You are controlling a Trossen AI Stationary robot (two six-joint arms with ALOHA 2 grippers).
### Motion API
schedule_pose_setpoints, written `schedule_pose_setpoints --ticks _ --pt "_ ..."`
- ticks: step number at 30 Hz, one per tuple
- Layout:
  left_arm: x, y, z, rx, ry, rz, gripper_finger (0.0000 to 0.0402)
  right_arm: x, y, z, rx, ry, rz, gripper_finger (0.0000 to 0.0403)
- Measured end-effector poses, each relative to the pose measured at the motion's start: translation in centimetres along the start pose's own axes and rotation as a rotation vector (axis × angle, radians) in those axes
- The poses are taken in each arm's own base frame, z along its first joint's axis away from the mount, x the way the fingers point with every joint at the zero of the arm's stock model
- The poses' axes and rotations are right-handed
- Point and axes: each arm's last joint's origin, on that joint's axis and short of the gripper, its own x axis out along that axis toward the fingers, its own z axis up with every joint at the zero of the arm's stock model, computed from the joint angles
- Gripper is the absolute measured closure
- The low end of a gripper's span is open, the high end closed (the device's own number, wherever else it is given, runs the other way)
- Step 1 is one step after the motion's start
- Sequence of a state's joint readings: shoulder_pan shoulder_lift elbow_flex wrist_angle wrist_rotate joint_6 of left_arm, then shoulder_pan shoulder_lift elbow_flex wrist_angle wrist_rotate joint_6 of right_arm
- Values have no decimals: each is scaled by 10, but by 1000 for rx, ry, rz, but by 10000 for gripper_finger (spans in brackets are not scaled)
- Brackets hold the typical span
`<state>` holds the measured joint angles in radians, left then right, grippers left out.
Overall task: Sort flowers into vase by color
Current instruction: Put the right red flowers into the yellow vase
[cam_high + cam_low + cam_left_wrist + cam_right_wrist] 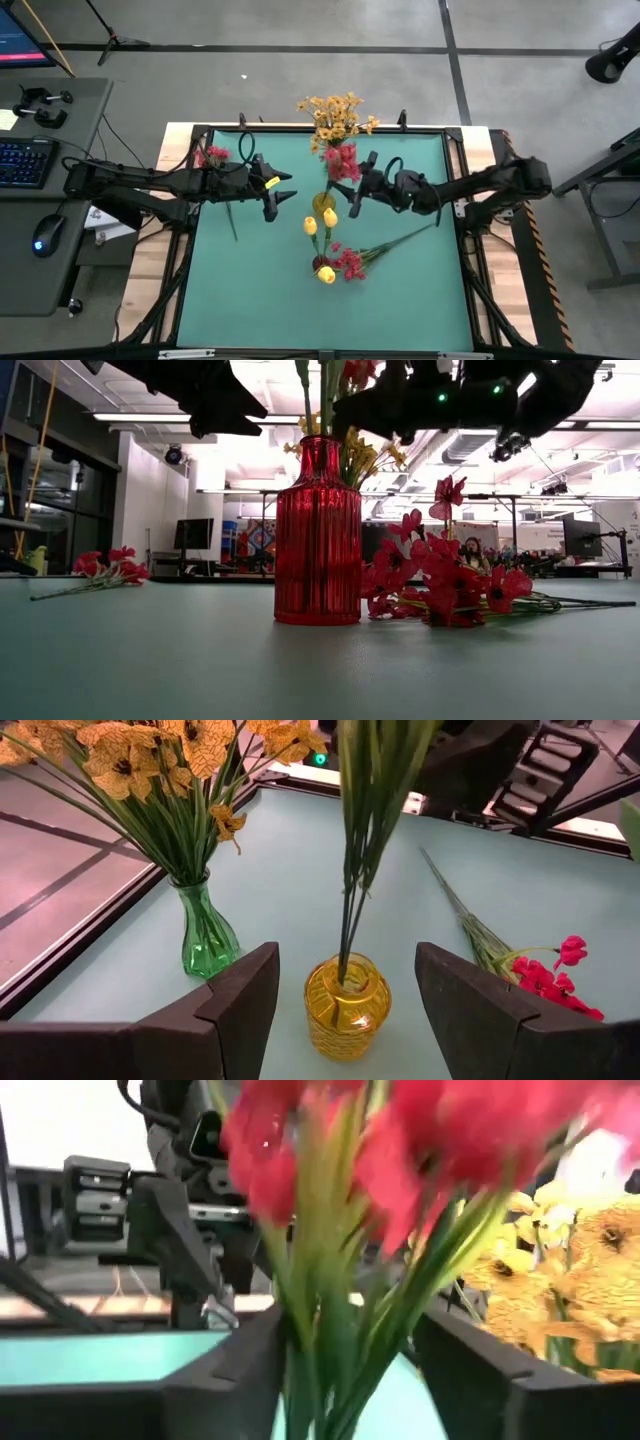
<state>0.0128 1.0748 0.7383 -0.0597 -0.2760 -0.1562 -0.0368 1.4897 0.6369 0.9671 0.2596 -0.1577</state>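
My right gripper (352,190) is opening around an upright bunch of pink-red flowers (342,160) above the yellow vase (323,203). My left gripper (345,955) is open and hovers level just left of that vase (345,1010). Thin green stalks stand in the vase, and two yellow buds (310,225) show beside it from above. Orange-yellow sprays (130,760) stand in a green vase (207,935) at the far edge. A red vase (318,530) stands nearer. A second pink-red bunch (450,585) lies beside it, and a third (213,155) lies far left. My right gripper has the pink-red bunch by its green stalks (320,1360), below the blossoms, loose between the two opening fingers. The fingers come level from the table's right and lie across the stalks. The bunch stands upright, blossoms above the fingers. Its lower ends reach into the yellow vase.
A third yellow bud (326,273) shows by the red vase's mouth (320,263); whether it stands in it I cannot tell. The lying bunch's stalks (410,237) run toward the table's right. Bare green mat (260,290) lies at the near left and near right.
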Motion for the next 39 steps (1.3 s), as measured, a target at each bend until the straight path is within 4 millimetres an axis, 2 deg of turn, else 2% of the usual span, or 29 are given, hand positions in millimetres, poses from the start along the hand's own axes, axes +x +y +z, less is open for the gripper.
schedule_pose_setpoints --ticks 5,9,17,25,34,39 --pt "0 0 0 1 1 0 178 -14 -6 12 -27 114 18 133" --pt "0 0 0 0 0 0 178 -27 -10 18 -12 216 29 110" --pt "0 0 0 0 -2 0 178 -55 -18 20 59 433 36 107" --pt "0 0 0 -1 -3 0 178 -75 -20 11 163 644 70 107" --pt "0 0 0 -2 -4 -1 178 -90 -15 -3 378 889 171 108" --pt "0 0 0 -1 -4 0 178 -96 -2 -2 467 952 251 108"
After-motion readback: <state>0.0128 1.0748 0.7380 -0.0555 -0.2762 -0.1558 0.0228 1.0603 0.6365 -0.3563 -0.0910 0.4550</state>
